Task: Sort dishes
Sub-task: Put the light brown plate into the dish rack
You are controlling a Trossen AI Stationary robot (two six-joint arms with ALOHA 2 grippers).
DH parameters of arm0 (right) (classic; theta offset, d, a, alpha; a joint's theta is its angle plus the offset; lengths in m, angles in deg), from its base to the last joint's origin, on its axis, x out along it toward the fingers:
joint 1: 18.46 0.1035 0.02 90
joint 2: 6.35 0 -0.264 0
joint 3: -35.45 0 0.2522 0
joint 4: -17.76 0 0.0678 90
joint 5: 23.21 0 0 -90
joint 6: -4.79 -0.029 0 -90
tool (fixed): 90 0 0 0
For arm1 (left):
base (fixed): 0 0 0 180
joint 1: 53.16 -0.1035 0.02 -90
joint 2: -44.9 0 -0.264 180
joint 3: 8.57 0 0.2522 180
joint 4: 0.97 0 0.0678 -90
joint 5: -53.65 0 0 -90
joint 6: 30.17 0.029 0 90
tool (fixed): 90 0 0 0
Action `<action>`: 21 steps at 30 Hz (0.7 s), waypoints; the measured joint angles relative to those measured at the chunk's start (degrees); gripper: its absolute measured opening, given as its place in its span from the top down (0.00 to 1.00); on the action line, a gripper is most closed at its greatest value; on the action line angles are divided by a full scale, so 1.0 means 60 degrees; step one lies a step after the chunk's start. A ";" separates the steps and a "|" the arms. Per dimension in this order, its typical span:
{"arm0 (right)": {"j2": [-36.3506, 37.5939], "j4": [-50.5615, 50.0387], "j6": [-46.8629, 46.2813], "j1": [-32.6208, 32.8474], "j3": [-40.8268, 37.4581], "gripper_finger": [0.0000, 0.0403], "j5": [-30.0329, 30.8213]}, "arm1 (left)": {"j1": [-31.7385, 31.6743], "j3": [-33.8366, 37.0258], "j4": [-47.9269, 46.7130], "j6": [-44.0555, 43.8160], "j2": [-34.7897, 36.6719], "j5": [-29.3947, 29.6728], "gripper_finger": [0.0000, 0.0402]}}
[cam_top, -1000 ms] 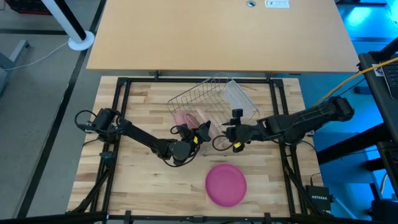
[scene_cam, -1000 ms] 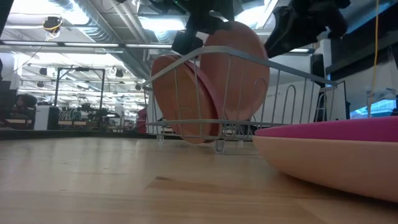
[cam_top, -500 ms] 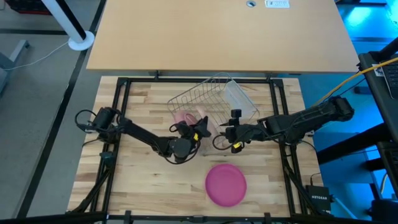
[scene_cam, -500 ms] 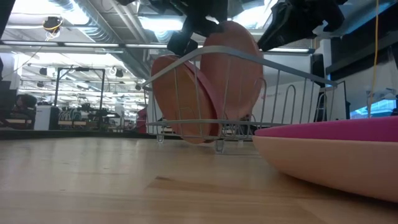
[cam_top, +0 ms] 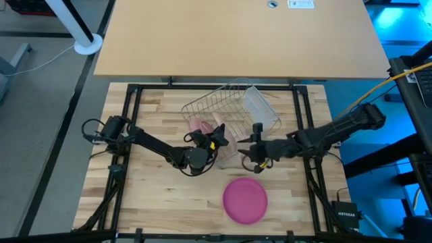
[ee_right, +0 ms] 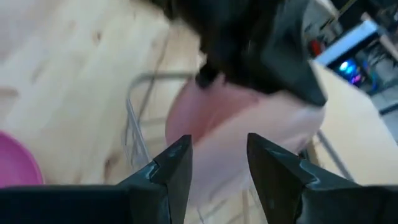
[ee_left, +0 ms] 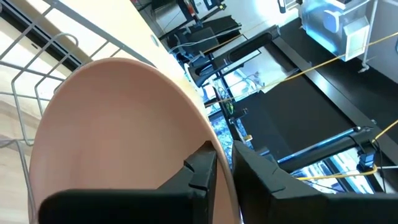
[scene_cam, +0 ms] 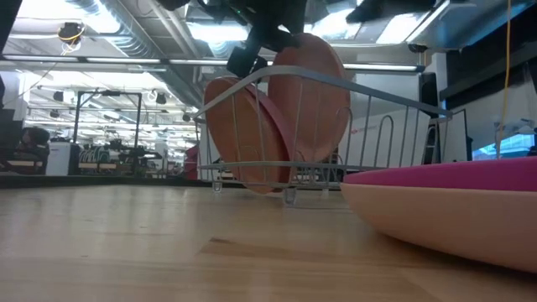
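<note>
A pale peach plate stands on edge in the silver wire rack, tilted, with my left gripper shut on its top rim. A light pink plate stands on edge beside it in the rack. The magenta plate lies flat on the table near the front edge. My right gripper hovers open to the right of the rack, with the peach plate in front of it and nothing between its fingers. My left gripper pinches the peach plate's upper rim between its two fingers, one finger on the plate's hollow face and one behind it. The fingers come in about level from the table's near left. The plate stands tilted, its lower edge down in the rack.
A clear plastic cutlery holder sits at the rack's right side. A black frame borders the wooden table. The light desk lies beyond the far edge. Bare table shows left of the magenta plate.
My right gripper has drawn back from the rack toward the table's near edge and risen, leaving the top of the low view; its fingers stay open. My left gripper keeps its hold on the peach plate's rim.
</note>
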 joint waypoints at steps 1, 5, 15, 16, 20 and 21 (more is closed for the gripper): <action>0.0005 0.0318 0.0016 0.0074 0.0000 0.61 -0.0006 | 0.0000 0.0000 0.0000 -0.0002 0.0000 0.0000 0.90; -0.0329 0.1569 0.0019 0.0186 0.0015 0.61 -0.0083 | 0.0000 0.0000 0.0000 -0.0027 0.0000 0.0000 0.90; -0.1750 0.2339 0.0049 0.0070 0.0007 0.61 0.2097 | 0.0025 0.0004 0.0001 0.0375 0.0000 -0.0021 0.89; -0.1793 0.2353 0.0042 0.0033 0.0007 0.61 0.2042 | 0.0054 0.0004 0.0003 0.0505 0.0000 -0.0036 0.89; -0.1839 0.2374 0.0041 -0.0085 0.0007 0.61 0.2040 | 0.0109 0.0004 -0.0015 0.0682 0.0000 -0.0007 0.89; -0.1839 0.2371 0.0060 -0.0095 0.0007 0.61 0.2125 | 0.0128 0.0004 -0.0010 0.0655 0.0000 -0.0010 0.89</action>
